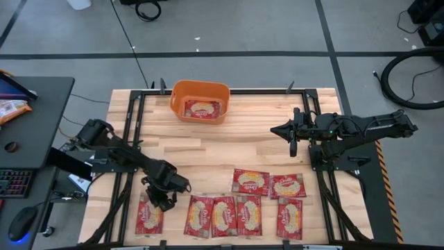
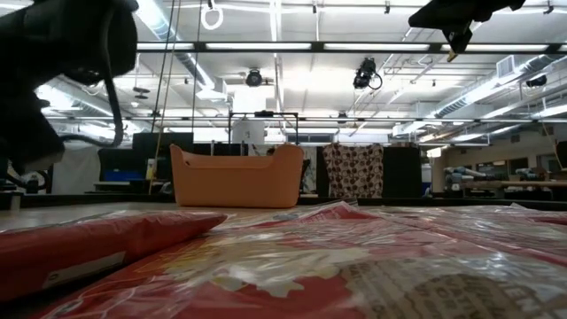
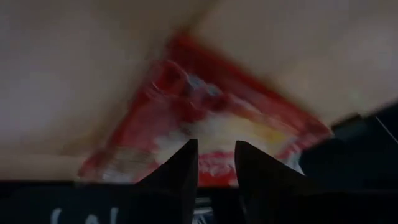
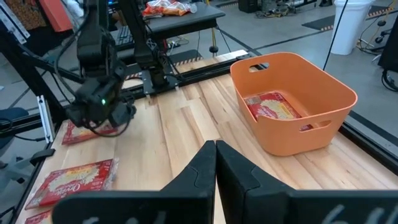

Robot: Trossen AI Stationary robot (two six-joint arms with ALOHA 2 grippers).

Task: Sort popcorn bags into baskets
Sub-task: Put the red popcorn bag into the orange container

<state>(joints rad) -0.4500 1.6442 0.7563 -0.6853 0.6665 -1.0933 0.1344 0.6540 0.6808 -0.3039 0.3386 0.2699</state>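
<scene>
Several red popcorn bags lie flat near the table's near edge; the leftmost bag (image 1: 149,215) lies apart from the others (image 1: 236,214). One more bag (image 1: 201,109) lies inside the orange basket (image 1: 182,92) at the far edge. My left gripper (image 1: 162,200) hovers open just above the leftmost bag's far end (image 3: 205,118), fingers pointing down. My right gripper (image 1: 292,144) waits shut in the air over the table's right half, right of the basket (image 4: 336,102).
A black frame (image 1: 132,125) runs along the table's edges under both arm bases. A dark side desk (image 1: 35,104) with an orange-and-white packet (image 1: 10,110) stands to the left. Bare wood (image 1: 229,149) lies between the basket and the bags.
</scene>
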